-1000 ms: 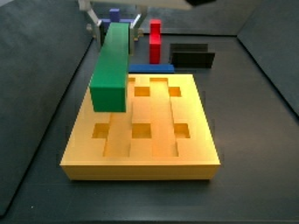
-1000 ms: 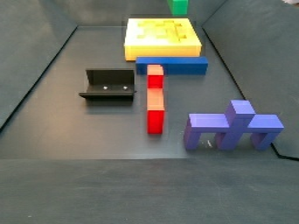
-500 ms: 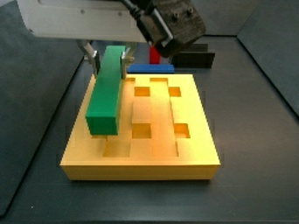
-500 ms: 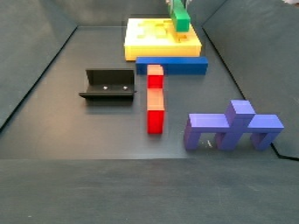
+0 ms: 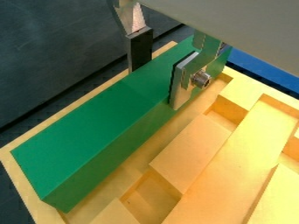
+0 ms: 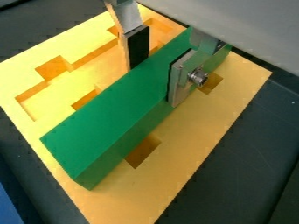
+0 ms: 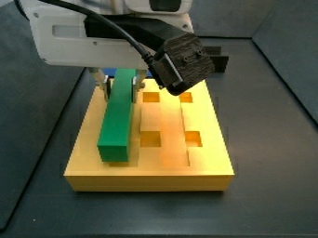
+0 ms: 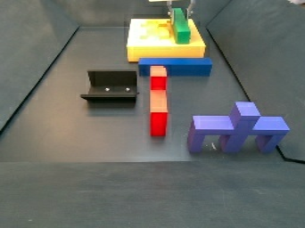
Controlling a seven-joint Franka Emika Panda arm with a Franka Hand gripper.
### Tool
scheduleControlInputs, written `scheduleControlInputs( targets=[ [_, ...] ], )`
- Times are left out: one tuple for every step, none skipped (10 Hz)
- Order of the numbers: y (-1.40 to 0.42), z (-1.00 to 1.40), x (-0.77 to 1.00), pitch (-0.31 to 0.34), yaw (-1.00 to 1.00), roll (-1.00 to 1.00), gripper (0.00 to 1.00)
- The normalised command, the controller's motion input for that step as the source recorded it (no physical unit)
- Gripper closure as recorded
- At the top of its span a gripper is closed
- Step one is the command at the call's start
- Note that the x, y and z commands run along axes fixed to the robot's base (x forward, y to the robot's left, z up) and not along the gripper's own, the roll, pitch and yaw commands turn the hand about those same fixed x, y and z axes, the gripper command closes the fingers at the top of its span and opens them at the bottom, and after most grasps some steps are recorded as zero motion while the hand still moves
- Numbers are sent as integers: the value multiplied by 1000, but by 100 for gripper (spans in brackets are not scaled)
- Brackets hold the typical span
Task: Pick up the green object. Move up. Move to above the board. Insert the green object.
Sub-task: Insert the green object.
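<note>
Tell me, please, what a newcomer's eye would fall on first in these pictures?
Most likely the green object, a long bar clamped between the fingers of the gripper and lying lengthwise over one long side of the orange-yellow board. Next, in a side view, the red bar on the dark floor in front of the board, with the black fixture and a purple block cluster either side of it.

Gripper (image 5: 162, 63): closed across the width of the green bar, near the middle of it.
Fingers (image 5: 184, 77): flat silver plates, one on each long side face of the bar; dark pad of the far finger touching the bar.
Green bar (image 5: 107, 138): long, plain, matte; lying lengthwise over the board, along its edge.
Board (image 5: 233, 166): orange-yellow, grooved, rectangular slots open just beside the bar.
Floor (image 5: 47, 52): dark, beyond the board's edge.
</note>
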Motion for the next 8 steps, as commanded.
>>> scheduleControlInputs(
  targets=[
    [0,-197,211,0,0,69,100],
    [-54,-146,280,0,0,69,100],
    [-71,-151,231,0,0,87,100],
    [-183,-131,0,0,-71,117,100],
    [-126,-109,0,0,-129,131,100],
    [-23,-131,-103,0,-169,109,100],
    [-74,-123,0,0,-174,76,100],
    [0,-166,0,0,-129,24,100]
  ],
)
